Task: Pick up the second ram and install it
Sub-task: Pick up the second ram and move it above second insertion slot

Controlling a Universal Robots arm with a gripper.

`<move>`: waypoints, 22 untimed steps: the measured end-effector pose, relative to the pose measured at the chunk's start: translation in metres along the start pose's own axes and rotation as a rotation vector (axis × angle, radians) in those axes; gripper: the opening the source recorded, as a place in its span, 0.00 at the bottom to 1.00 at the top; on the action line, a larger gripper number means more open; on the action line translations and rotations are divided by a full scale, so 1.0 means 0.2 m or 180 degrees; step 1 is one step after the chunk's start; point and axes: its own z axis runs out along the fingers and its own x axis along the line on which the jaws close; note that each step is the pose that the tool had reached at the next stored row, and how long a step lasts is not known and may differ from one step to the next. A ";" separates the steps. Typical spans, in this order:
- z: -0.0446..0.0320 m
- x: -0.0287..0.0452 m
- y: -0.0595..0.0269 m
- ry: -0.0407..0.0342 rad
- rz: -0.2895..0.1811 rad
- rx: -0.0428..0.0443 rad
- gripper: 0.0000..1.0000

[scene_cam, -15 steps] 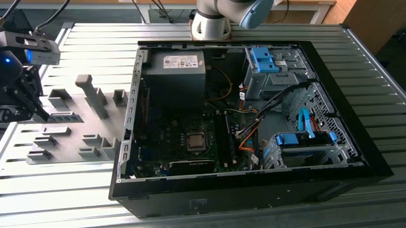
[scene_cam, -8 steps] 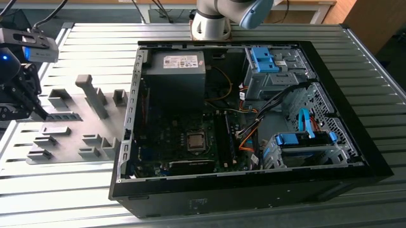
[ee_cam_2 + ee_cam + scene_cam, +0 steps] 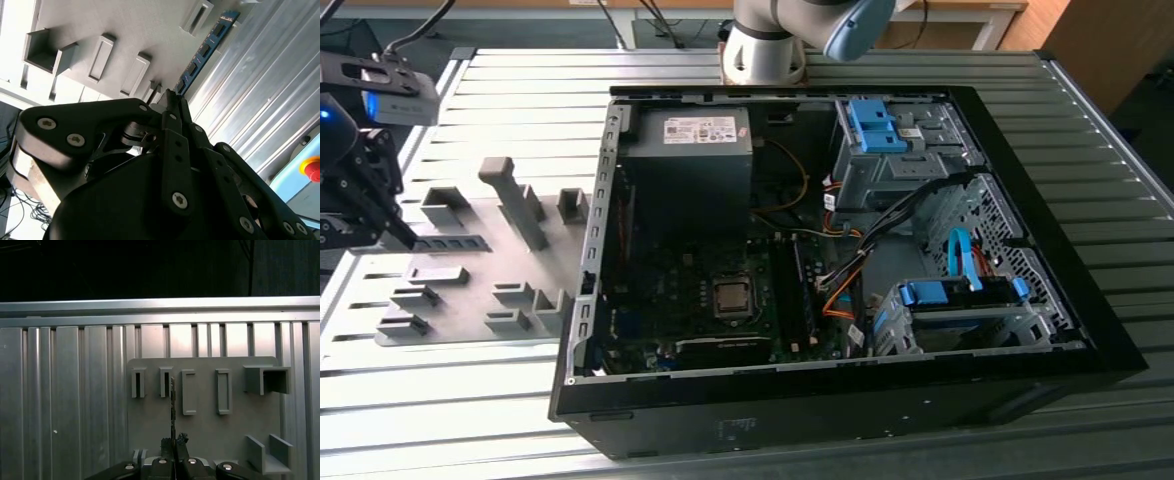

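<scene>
Seeing the gripper (image 3: 171,97) clamped tight on the second ram (image 3: 204,50) in the second wrist view: fingers (image 3: 172,130) pinched together on one short end, nothing between them but the board. Blue-green stick with its row of black chips jutting straight out past the fingertips, far end sitting visually over the border between the grey fixture plate (image 3: 140,30) and the slatted metal table (image 3: 260,85). Same grip in the first wrist view: gripper (image 3: 173,442) closed on the second ram (image 3: 173,400), seen edge-on as a thin dark line running between a narrow slot block (image 3: 165,382) and a wider slot block (image 3: 189,392) on the fixture plate (image 3: 205,435). Can't tell whether touching the plate or hanging clear of it. In the exterior view, placing the gripper (image 3: 394,228) at the exterior view's left, over the left edge of the fixture plate (image 3: 460,285), well apart from the open computer case (image 3: 854,385). Case lying on its side on the table (image 3: 454,400) with the motherboard (image 3: 680,280) exposed and the arm's base (image 3: 767,45) at its far side. Also noting a red button (image 3: 312,167) off past the table edge in the second wrist view.
</scene>
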 end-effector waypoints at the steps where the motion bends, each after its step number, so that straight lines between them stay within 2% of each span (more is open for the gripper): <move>1: -0.004 0.000 0.000 0.0000 0.0000 0.0000 0.14; 22: -0.089 -0.002 0.000 -0.0002 0.0000 0.0000 0.14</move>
